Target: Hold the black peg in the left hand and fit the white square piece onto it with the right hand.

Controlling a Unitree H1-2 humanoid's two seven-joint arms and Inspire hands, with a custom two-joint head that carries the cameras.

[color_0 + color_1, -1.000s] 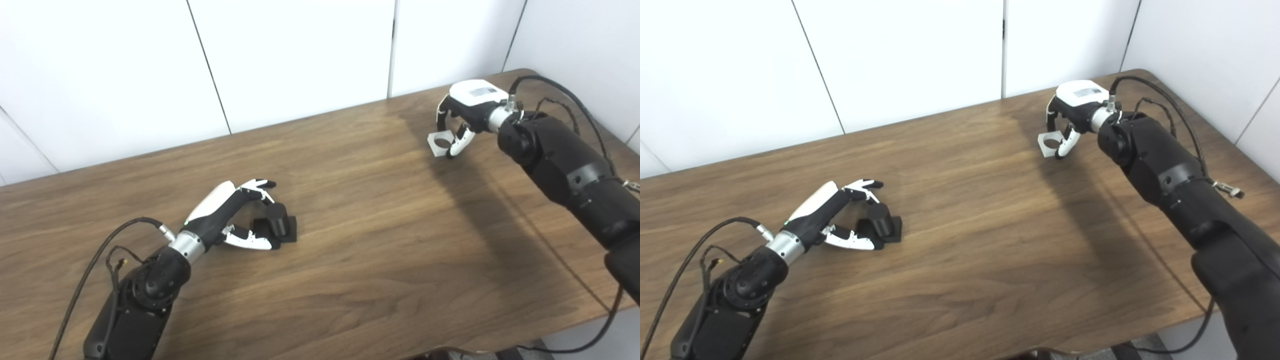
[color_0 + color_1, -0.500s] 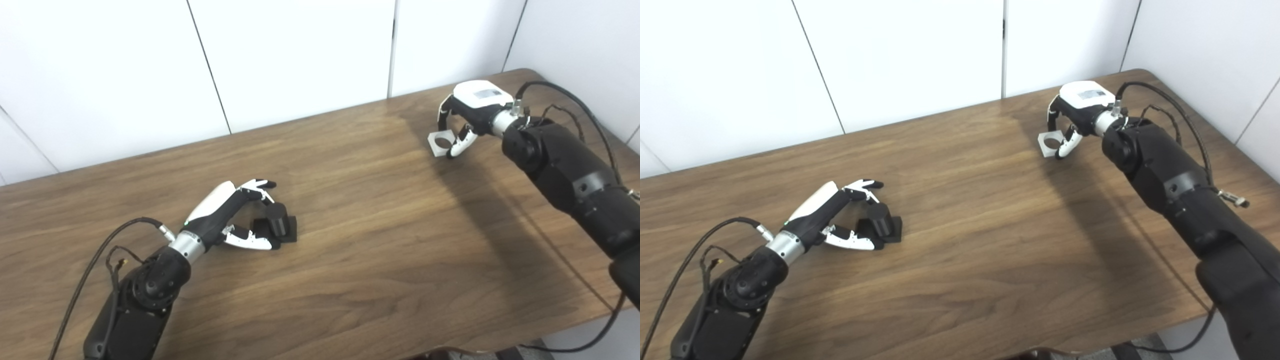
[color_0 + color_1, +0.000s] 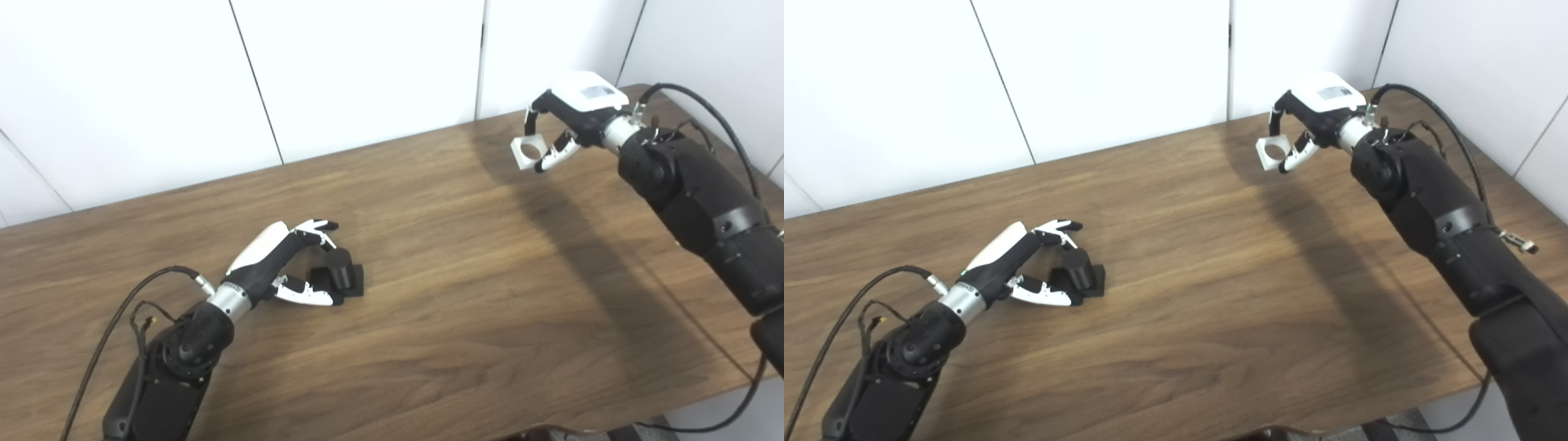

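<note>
Left robot hand [image 3: 278, 263]: lying low on the bench [image 3: 429, 257] at its near left, fingers and thumb curling around the peg [image 3: 339, 274]; whether they are actually pressing on it I cannot tell.
Peg: a short black cylinder on a black square base, sitting upright on the bench between the left fingers [image 3: 315, 228] and the thumb, at the fingertips.
Right robot hand [image 3: 1314, 113]: hanging above the far right corner of the bench, grasping the white piece [image 3: 1272, 153] between fingers and thumb.
White piece: a square with a round hole, being held clear of the bench, its hole facing up and toward the camera, well apart from the peg.
Bench: brown wood grain, carrying a dark shadow under the right arm.
</note>
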